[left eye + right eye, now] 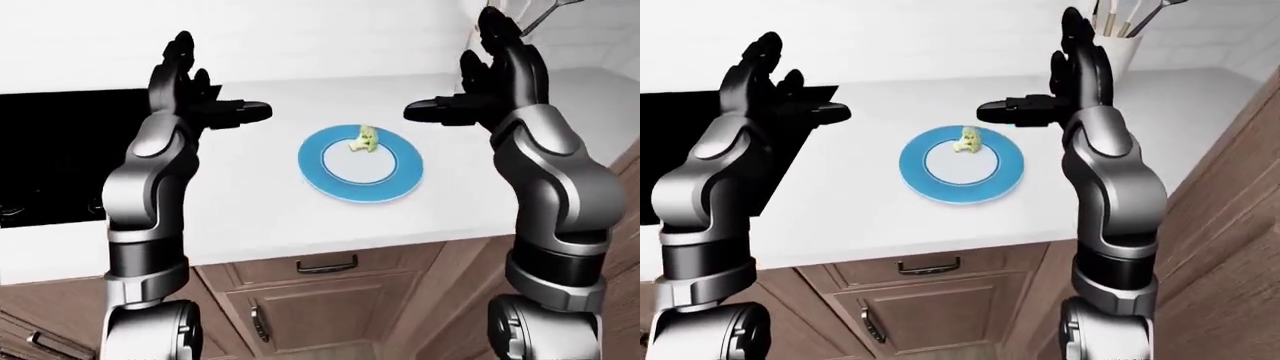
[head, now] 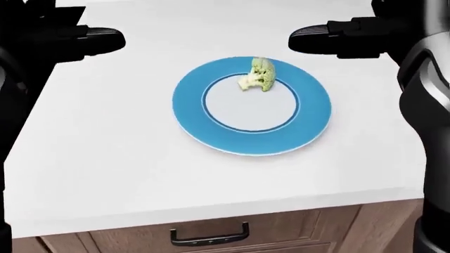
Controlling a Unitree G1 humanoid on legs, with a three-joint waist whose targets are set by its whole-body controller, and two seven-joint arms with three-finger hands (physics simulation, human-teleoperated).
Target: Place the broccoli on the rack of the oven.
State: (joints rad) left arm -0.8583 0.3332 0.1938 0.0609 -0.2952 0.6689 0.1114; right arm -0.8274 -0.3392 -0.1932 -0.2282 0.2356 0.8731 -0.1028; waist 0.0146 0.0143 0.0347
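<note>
A small green broccoli floret (image 2: 257,74) lies on the upper part of a blue-rimmed white plate (image 2: 193,124) on the white counter (image 2: 105,158). Both hands are raised above the counter with nothing in them. My left hand (image 1: 195,82) is open, up and to the left of the plate, thumb pointing inward. My right hand (image 1: 480,79) is open, up and to the right of the plate, its thumb (image 2: 316,37) reaching toward the broccoli without touching it. No oven rack shows in any view.
A black stovetop (image 1: 60,150) lies at the left of the counter. A white utensil holder (image 1: 1120,45) stands at the upper right. Below the counter edge are a wooden drawer with a dark handle (image 1: 327,265) and a cabinet door (image 1: 320,315).
</note>
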